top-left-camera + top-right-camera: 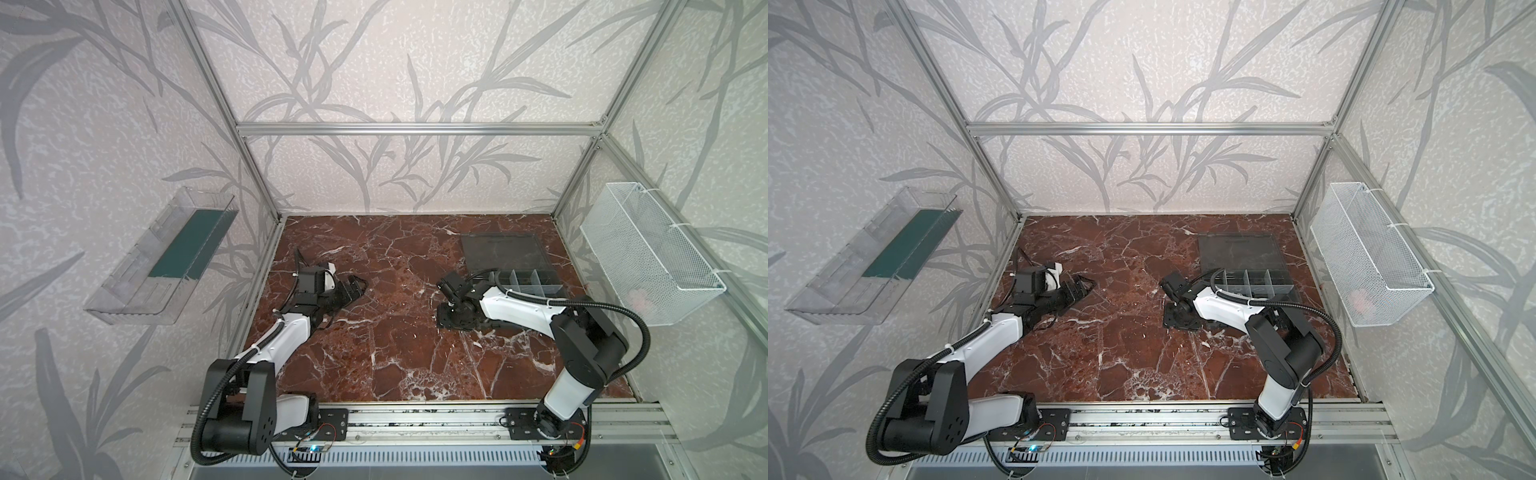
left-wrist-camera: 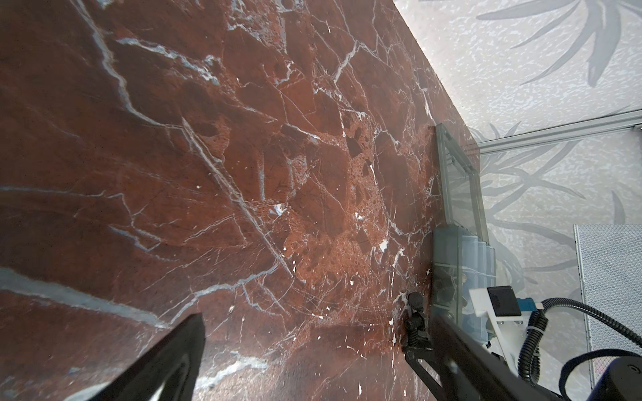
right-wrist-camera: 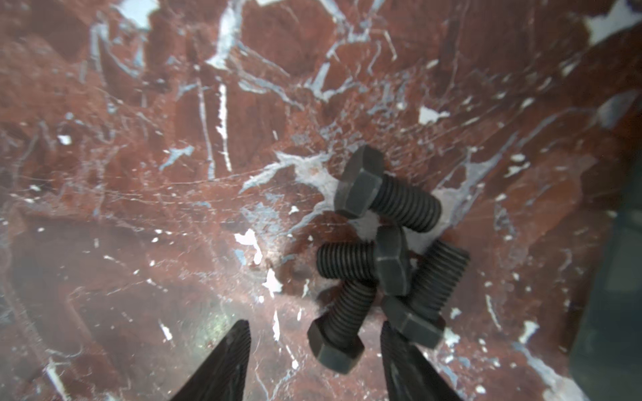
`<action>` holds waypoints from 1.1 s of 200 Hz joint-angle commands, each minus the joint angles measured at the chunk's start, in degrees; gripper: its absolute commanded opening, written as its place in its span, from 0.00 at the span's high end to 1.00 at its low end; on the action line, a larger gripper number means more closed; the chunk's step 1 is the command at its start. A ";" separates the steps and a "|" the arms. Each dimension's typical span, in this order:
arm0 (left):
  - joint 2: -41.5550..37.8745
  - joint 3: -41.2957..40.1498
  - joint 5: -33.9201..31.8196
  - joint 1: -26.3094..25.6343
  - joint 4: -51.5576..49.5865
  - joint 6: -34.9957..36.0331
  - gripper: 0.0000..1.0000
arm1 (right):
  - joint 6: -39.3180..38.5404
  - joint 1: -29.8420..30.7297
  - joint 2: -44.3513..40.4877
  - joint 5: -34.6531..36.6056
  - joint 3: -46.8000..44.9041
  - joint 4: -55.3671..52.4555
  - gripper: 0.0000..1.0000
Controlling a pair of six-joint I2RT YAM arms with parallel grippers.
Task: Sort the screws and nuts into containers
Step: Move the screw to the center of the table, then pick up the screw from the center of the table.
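Straddling 1 of 4 blk screws (image 3: pixel 378 264), R claw (image 3: pixel 314 323) part-open, L claw (image 2: pixel 316 317) wide-open, empty

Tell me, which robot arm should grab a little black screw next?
The right. Its open right gripper hangs over the pile of four black hex-head screws, beside the dark grey divided organiser box. The open left gripper is far off over bare red marble table.
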 commanded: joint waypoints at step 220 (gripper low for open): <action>-0.39 -1.04 0.17 0.89 -0.04 0.44 0.01 | -3.38 0.47 1.05 2.38 1.10 -4.90 0.89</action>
